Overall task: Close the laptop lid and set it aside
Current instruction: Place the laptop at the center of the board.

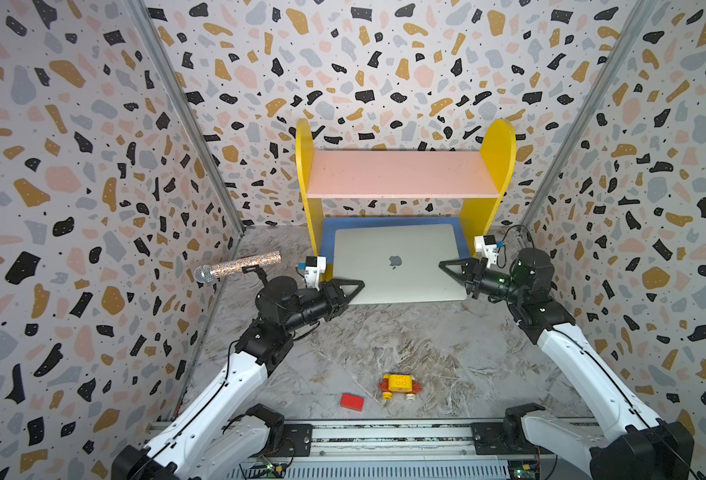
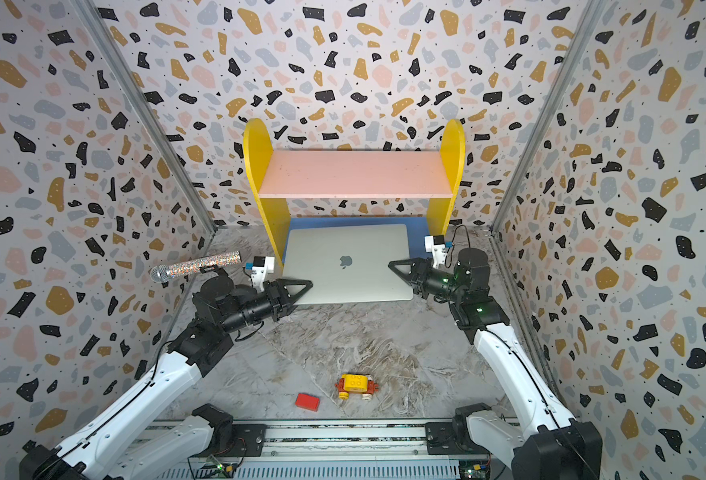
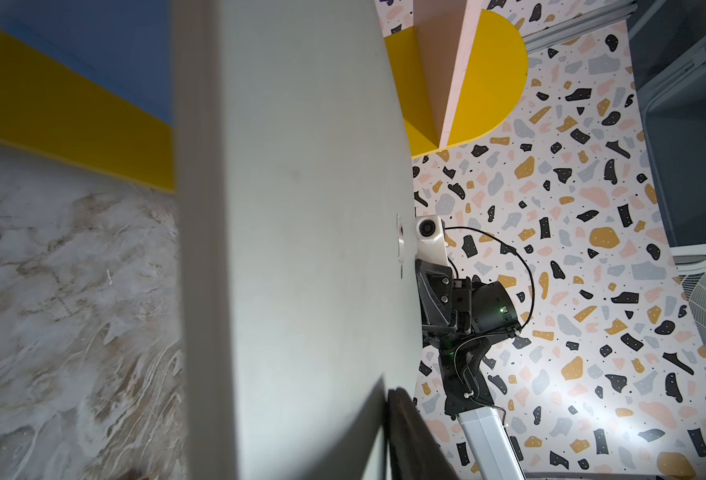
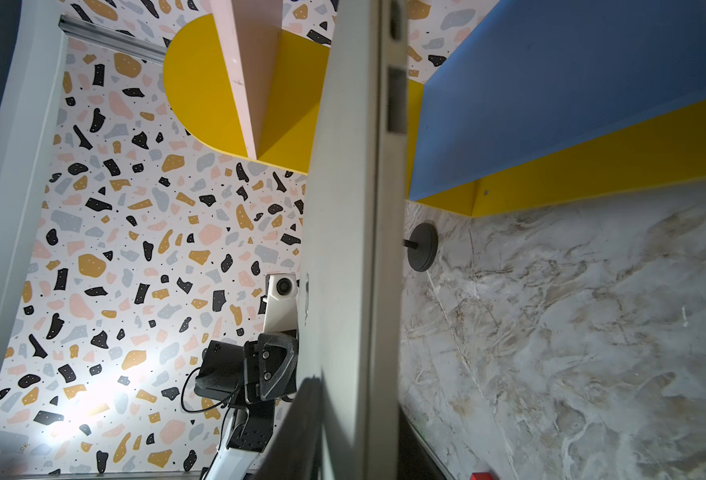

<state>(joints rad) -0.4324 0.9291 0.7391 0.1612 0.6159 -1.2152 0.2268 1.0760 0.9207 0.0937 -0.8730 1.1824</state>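
Terrazzo-patterned walls (image 1: 72, 166) enclose a marbled grey floor (image 1: 405, 345), with a yellow-sided shelf (image 1: 401, 174) against the back wall.

Closed laptop (image 3: 201, 291), seen edge-on from close up

The silver-grey laptop lid (image 3: 309, 187) lies shut on its base (its logo (image 3: 401, 245) barely shows at the far rim). A dark finger (image 3: 407, 432) of the left gripper (image 3: 301, 457) lies along the lid. Past the far rim sits the right gripper (image 3: 430, 291) against the terrazzo wall (image 3: 592, 249). The marble tabletop (image 3: 72, 291) and the yellow shelf (image 3: 488, 83) flank the laptop.
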